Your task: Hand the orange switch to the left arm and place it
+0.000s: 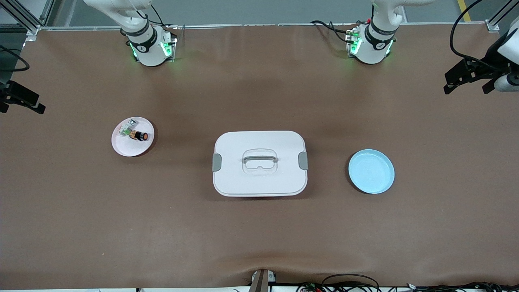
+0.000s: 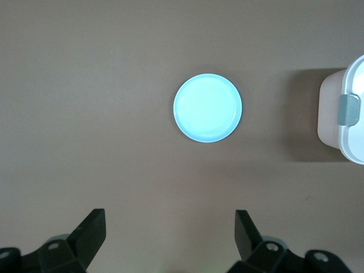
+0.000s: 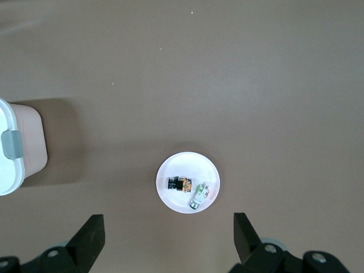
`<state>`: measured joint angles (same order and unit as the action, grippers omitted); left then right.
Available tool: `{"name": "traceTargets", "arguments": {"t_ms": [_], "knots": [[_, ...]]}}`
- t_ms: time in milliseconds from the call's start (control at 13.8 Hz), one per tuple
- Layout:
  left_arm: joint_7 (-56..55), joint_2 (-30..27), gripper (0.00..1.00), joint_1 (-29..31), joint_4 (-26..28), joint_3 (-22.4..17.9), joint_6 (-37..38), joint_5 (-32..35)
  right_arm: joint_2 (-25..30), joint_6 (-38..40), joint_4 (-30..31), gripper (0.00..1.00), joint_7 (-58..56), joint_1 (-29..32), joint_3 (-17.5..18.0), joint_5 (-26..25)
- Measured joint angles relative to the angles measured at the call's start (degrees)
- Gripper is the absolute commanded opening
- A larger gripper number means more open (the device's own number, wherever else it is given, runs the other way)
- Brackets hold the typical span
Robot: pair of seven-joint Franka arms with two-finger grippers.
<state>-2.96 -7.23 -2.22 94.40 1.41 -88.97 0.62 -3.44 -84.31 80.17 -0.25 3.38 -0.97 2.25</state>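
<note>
The orange switch (image 1: 140,136) lies on its side on a small pink plate (image 1: 125,147) toward the right arm's end of the table, beside a green-and-silver clear part (image 1: 127,130). The white box (image 1: 259,178) sits mid-table with its lid clipped on. High over the pink plate (image 3: 185,165) hangs my right gripper (image 3: 169,222), open and empty, with the orange switch (image 3: 181,184) below it. My left gripper (image 2: 170,219), also open and empty, hangs high over the table by an empty blue plate (image 2: 207,108). The arms' bases and both grippers show in the front view.
The blue plate (image 1: 371,171) lies toward the left arm's end, beside the box (image 2: 347,116). My black grippers hang at the table's ends (image 1: 22,99) (image 1: 472,75). Cables (image 1: 348,284) run along the table's front edge.
</note>
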Motion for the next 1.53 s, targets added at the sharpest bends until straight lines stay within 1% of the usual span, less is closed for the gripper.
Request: {"name": "traceTargets", "arguments": {"t_ms": [436,799,1526], "knots": [[0.0,0.0,1.0,0.2,-0.4,-0.1,0.1,0.2,0.0,-0.1,0.0,1.0,0.0,0.0,0.0,0.0],[0.1,0.0,1.0,1.8,-0.9,-0.2,1.4,0.4,0.0,-0.1,0.0,1.0,0.0,0.0,0.0,0.0],[0.1,0.0,1.0,1.8,-0.9,-0.2,1.5,0.4,0.0,-0.2,0.0,1.0,0.0,0.0,0.1,0.0]]}}
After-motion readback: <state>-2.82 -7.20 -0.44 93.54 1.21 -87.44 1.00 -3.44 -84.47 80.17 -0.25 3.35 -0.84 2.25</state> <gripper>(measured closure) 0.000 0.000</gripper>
